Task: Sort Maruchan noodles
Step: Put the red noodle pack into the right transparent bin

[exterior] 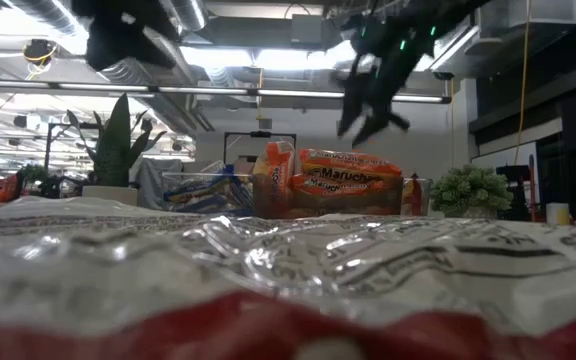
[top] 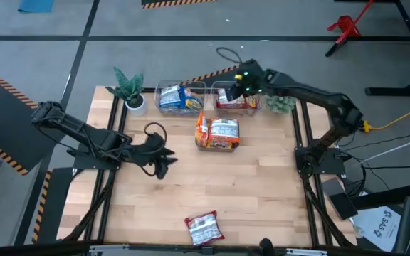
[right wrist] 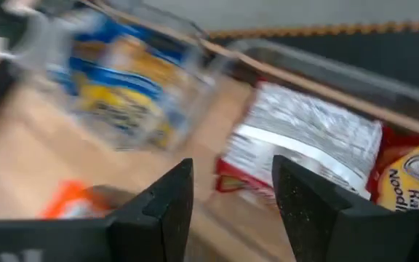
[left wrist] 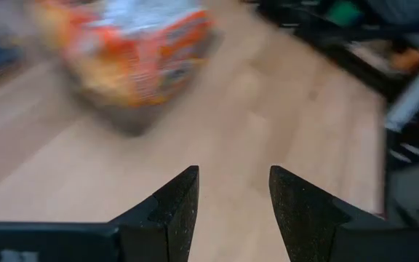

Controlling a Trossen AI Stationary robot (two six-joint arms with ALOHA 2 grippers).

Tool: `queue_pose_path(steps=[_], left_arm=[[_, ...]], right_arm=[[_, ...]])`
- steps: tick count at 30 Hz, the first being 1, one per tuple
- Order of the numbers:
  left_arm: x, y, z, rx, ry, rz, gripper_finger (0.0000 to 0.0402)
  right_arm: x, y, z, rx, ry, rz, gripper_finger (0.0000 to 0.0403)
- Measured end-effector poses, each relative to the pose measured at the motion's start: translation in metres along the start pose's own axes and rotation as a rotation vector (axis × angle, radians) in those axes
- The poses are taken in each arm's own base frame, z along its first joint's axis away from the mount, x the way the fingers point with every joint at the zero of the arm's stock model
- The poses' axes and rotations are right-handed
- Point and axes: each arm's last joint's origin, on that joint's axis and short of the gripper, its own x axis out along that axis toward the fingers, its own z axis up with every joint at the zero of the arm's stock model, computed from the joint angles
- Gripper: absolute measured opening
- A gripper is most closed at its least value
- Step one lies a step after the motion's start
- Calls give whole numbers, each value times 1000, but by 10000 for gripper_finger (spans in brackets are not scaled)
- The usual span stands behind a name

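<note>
Orange noodle packets (top: 217,133) sit piled in a tray at the table's middle. Blue packets (top: 179,98) fill one clear bin at the far edge. Red-white packets (top: 235,102) lie in the clear bin next to it, and they show in the right wrist view (right wrist: 308,145). One red-white packet (top: 203,228) lies alone at the near edge. My right gripper (top: 238,87) hovers open above the red bin, holding nothing. My left gripper (top: 164,161) is open over bare wood, left of the orange pile (left wrist: 133,54).
A potted plant (top: 130,91) stands at the far left corner and a small green plant (top: 282,104) right of the bins. Bare wood (top: 255,192) lies between the tray and the near edge. A loose black cable (top: 154,130) loops near the left arm.
</note>
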Motion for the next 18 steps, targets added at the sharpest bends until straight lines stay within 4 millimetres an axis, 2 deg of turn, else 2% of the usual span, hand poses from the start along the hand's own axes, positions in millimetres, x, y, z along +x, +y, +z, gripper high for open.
queue_pose_path(steps=[4, 9, 14, 18], left_arm=[[22, -17, -14, 108, 1, -182, 163], [66, -39, -44, 192, 54, -338, 163], [107, -59, -82, 232, 119, -447, 163], [126, -91, -105, 282, 141, -530, 163]], right_arm=[[-52, 27, 1, -79, -58, 95, 172], [-95, 49, -21, -160, -51, 150, 172], [-116, 67, -47, -254, -22, 132, 172], [-122, 79, -64, -316, 1, 110, 172]])
